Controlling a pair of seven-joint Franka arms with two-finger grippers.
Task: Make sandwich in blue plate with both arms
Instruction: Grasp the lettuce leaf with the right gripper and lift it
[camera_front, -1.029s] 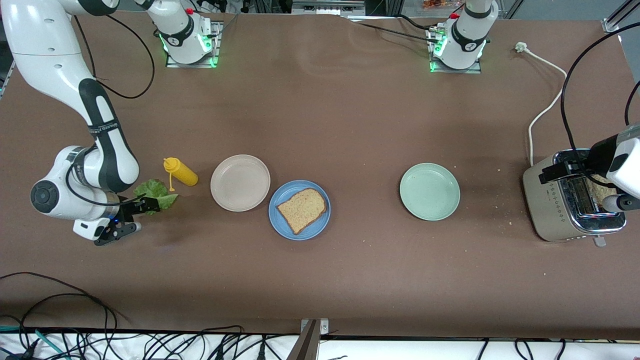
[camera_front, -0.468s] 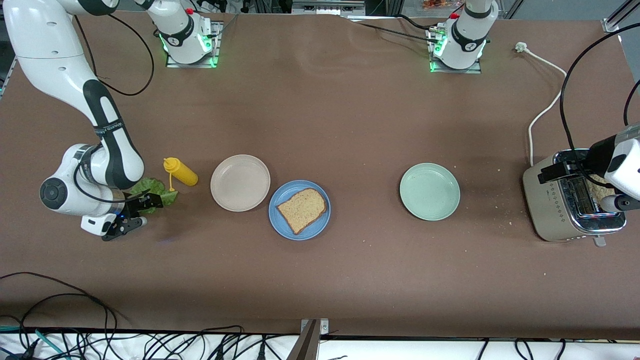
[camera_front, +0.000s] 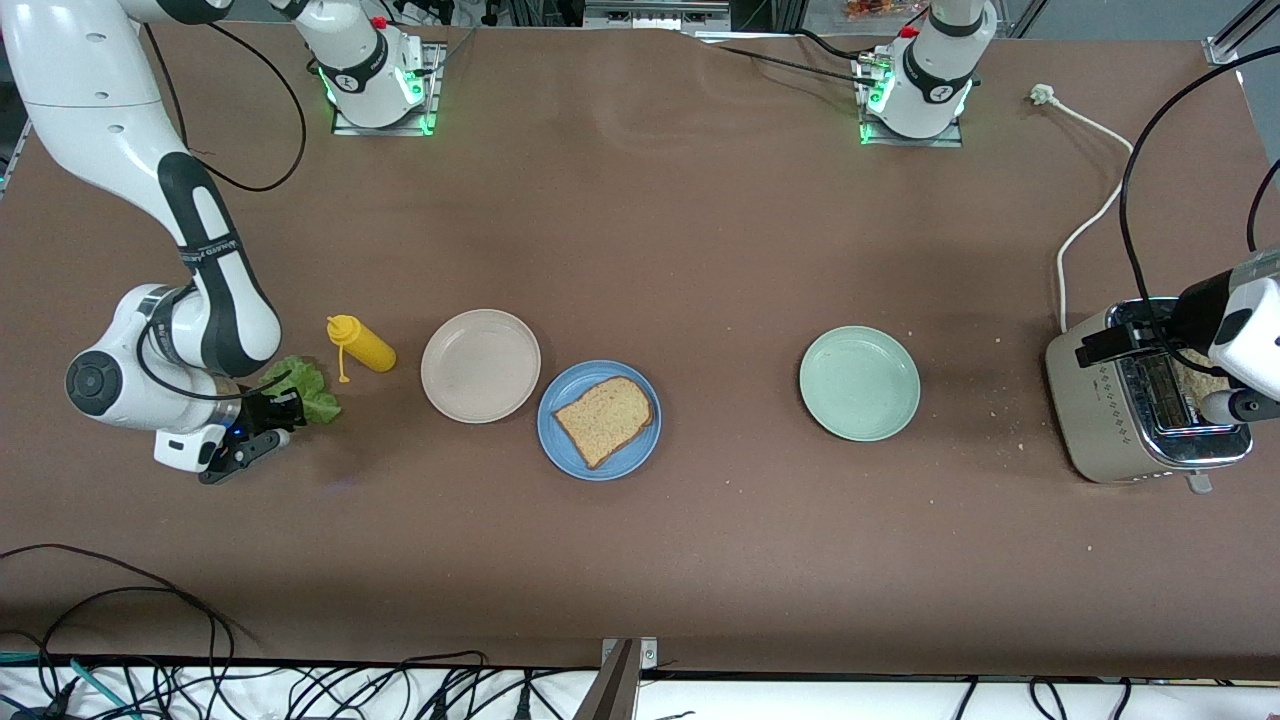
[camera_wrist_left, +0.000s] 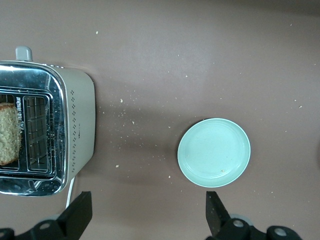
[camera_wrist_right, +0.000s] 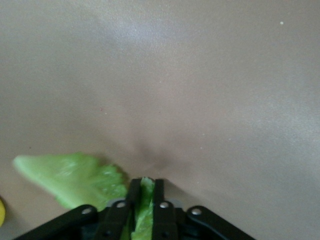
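Observation:
A blue plate (camera_front: 560, 446) near the table's middle holds one slice of brown toast (camera_front: 605, 418). A ruffled green lettuce leaf (camera_front: 306, 391) (camera_wrist_right: 75, 177) lies on the table at the right arm's end, beside a yellow bottle. My right gripper (camera_front: 266, 425) (camera_wrist_right: 145, 187) is low at the leaf's edge. It is closing on a fold of the lettuce, which shows between its fingers. My left gripper (camera_front: 1170, 375) (camera_wrist_left: 147, 212) hangs open over the toaster at the left arm's end, holding nothing. A second slice of toast (camera_wrist_left: 7, 132) stands in the toaster's slot.
A yellow squeeze bottle (camera_front: 362, 343) lies beside the lettuce. A beige plate (camera_front: 480, 365) is close to the blue one. A mint-green plate (camera_front: 859, 383) (camera_wrist_left: 214, 152) sits toward the left arm's end. The silver toaster (camera_front: 1110, 420) (camera_wrist_left: 75, 125) has a white cord (camera_front: 1085, 225). Crumbs lie round it.
My right gripper is closing on the lettuce's edge, and the leaf has bunched up and shifted slightly toward the right arm. The left arm has not moved.

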